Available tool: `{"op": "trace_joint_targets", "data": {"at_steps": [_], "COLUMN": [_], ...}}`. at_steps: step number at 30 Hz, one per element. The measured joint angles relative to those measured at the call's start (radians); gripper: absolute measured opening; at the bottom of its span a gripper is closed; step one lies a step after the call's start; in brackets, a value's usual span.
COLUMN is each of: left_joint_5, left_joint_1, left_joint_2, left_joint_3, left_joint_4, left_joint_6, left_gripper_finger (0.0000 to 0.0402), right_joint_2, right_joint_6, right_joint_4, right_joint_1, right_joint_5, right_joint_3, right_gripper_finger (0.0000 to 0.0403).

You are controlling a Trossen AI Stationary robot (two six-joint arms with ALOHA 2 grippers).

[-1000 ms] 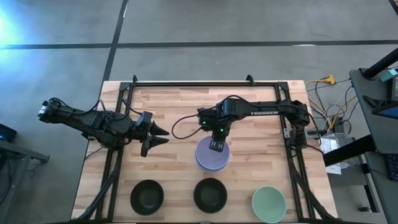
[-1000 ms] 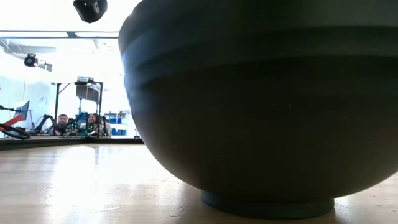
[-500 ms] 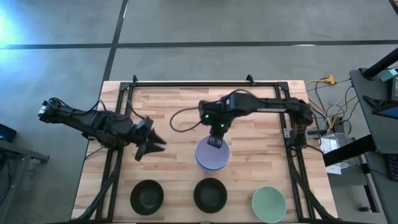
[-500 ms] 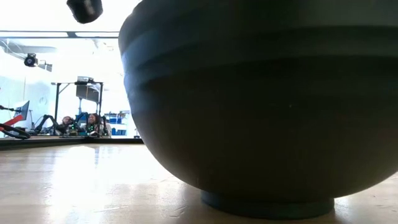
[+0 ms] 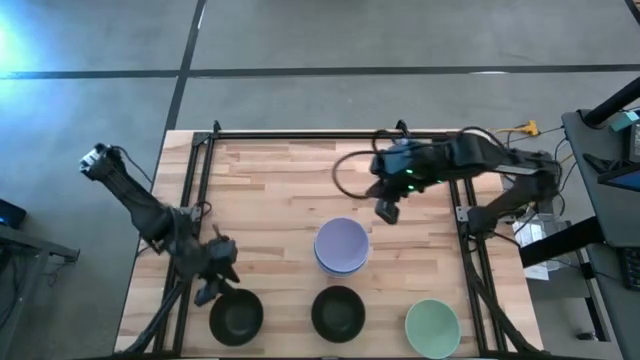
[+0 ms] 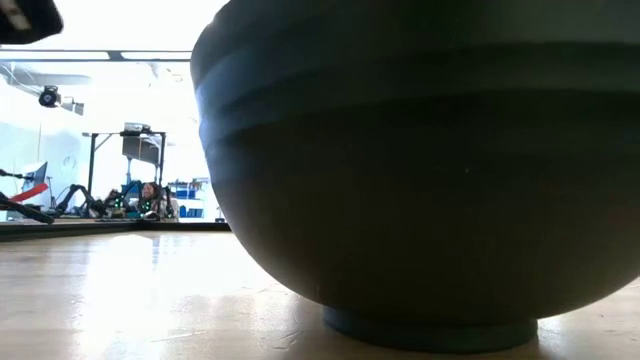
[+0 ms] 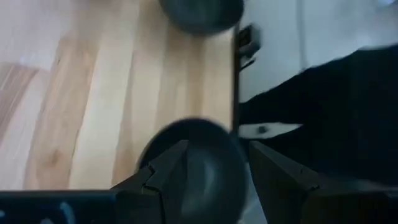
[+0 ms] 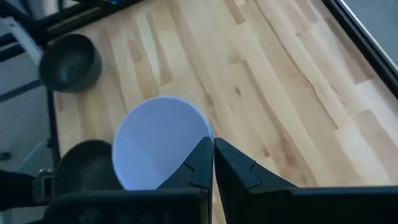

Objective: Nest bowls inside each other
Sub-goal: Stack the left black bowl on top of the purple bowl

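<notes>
Nearest us, our left gripper [image 5: 212, 287] has swung down with fingers spread, hanging over the left black bowl [image 5: 236, 314]. Farther back, the lavender stack [image 5: 341, 246] sits mid-table, and our right gripper [image 5: 387, 209], clenched empty, has withdrawn from it.

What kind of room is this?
Probably a robot lab or workshop. Two robot arms work at a wooden table on a bare concrete floor, and more equipment on stands shows in the bright room behind.

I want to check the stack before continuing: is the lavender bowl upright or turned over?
Upright. From above, the lavender bowl shows its open hollow inside, and it sits nested on other bowls beneath.
</notes>
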Motion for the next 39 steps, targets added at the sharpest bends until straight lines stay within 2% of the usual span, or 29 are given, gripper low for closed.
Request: {"op": "trace_joint_targets", "data": {"at_steps": [3, 7, 12, 17, 25, 32, 35, 39], "left_joint_5": [-0.075, -0.079, -0.017, 0.094, 0.113, 0.177, 0.185, 0.186], "left_joint_1": [-0.076, -0.099, -0.095, -0.087, -0.075, -0.053, -0.044, -0.031], "left_joint_2": [0.072, 0.178, 0.274, 0.318, 0.363, 0.39, 0.39, 0.373], "left_joint_3": [0.0, -0.001, -0.001, 0.0, -0.004, -0.068, -0.093, -0.108], "left_joint_4": [-0.061, -0.189, -0.227, -0.196, -0.186, -0.022, 0.001, 0.002], "left_joint_6": [-0.051, -0.128, -0.121, -0.091, -0.085, -0.091, -0.101, -0.101], "left_gripper_finger": [0.0154, 0.0154, 0.0154, 0.0154, 0.0154, 0.0151, 0.013, 0.007], "right_joint_2": [-0.086, -0.186, -0.264, -0.289, -0.284, -0.286, -0.287, -0.29], "right_joint_6": [0.007, 0.058, 0.126, 0.192, 0.193, 0.185, 0.185, 0.188], "right_joint_4": [0.073, 0.208, 0.377, 0.448, 0.493, 0.493, 0.494, 0.493], "right_joint_1": [0.029, 0.057, 0.069, 0.069, 0.071, 0.071, 0.071, 0.079], "right_joint_5": [0.002, 0.002, 0.002, 0.001, -0.01, -0.016, -0.033, -0.036], "right_joint_3": [-0.1, -0.254, -0.437, -0.541, -0.58, -0.577, -0.575, -0.575], "right_gripper_finger": [0.0009, 0.0009, 0.0009, 0.0009, 0.0009, 0.0009, 0.0009, 0.0009]}}
